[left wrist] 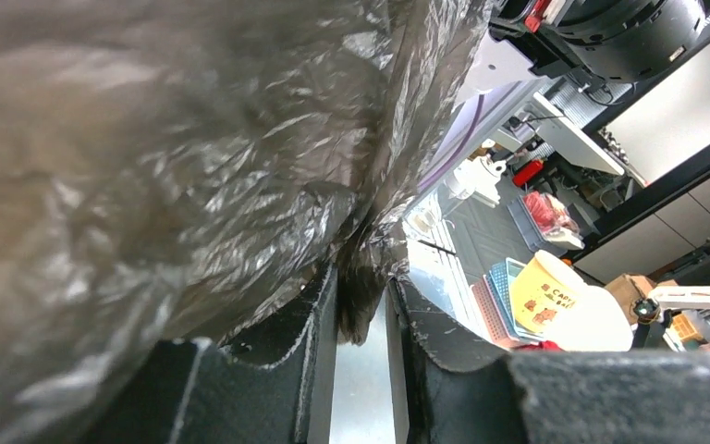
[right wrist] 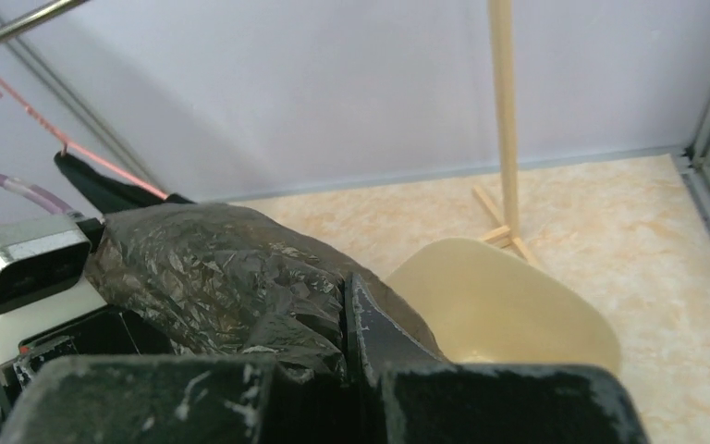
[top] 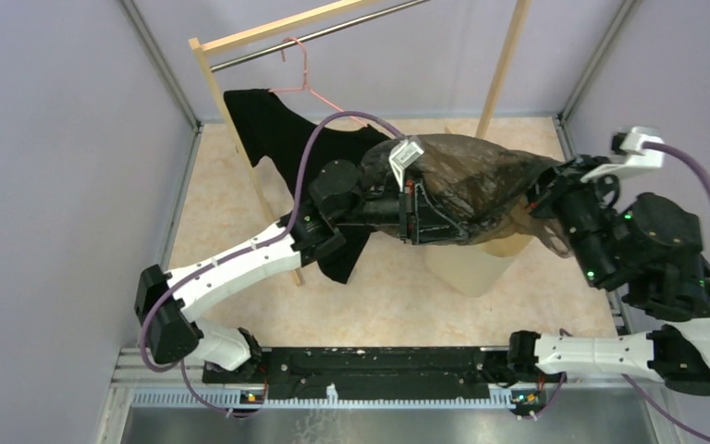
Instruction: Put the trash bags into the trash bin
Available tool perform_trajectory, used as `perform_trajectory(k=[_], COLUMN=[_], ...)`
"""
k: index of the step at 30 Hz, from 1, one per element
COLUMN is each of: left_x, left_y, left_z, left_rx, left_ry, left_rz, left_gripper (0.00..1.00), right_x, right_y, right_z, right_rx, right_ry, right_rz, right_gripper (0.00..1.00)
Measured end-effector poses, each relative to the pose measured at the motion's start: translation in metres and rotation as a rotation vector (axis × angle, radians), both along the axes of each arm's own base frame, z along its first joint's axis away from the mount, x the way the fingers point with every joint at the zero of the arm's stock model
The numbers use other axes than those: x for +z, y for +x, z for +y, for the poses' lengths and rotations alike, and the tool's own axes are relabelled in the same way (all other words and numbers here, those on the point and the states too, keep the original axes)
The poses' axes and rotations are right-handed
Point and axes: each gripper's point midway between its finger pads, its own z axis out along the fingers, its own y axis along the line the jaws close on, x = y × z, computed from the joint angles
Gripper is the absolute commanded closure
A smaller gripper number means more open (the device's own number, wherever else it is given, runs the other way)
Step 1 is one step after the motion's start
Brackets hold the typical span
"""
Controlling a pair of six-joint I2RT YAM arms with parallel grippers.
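A wrinkly brown-grey translucent trash bag [top: 481,180] hangs stretched between my two grippers, above the cream-beige trash bin [top: 470,264]. My left gripper [top: 418,215] is opening at the bag's left edge; in the left wrist view a fold of the film [left wrist: 194,166] is between the fingers [left wrist: 310,324]. My right gripper [top: 544,196] is shut on the bag's right edge; in the right wrist view the bag [right wrist: 231,277] covers the left finger, and the bin's open mouth [right wrist: 508,305] lies just beyond.
A wooden clothes rack [top: 217,88] stands at the back, with a black T-shirt [top: 282,134] on a pink hanger [top: 300,79] behind my left arm. The rack's right post [top: 504,65] stands behind the bin. Grey walls close in on both sides.
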Motion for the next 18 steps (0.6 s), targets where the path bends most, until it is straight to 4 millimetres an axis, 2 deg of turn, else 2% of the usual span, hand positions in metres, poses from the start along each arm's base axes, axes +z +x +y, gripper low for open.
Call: perform_trajectory(k=[5,10,13,18], left_x=[-0.005,-0.019,-0.023,-0.025], left_y=[0.006,0.012,0.016,0.025], left_z=[-0.021,-0.032,-0.034,-0.035], left_rx=[-0.015,-0.012,0.006,0.059], left_ry=[0.010,0.039,0.054,0.081], left_rz=[0.018,0.050,0.056,0.057], left_gripper=[0.62,0.39,0.27,0.09], right_x=[0.011,0.011,0.003,-0.002], right_y=[-0.008,-0.017,-0.020,-0.020], right_z=[-0.042,-0.074,-0.084,-0.086], right_rx=[-0.043,-0.057,-0.052,-0.050], right_ry=[0.033,0.072,0.067,0.008], right_rz=[-0.026,-0.048,-0.055,-0.058], right_gripper=[1.00,1.00,1.00,1.00])
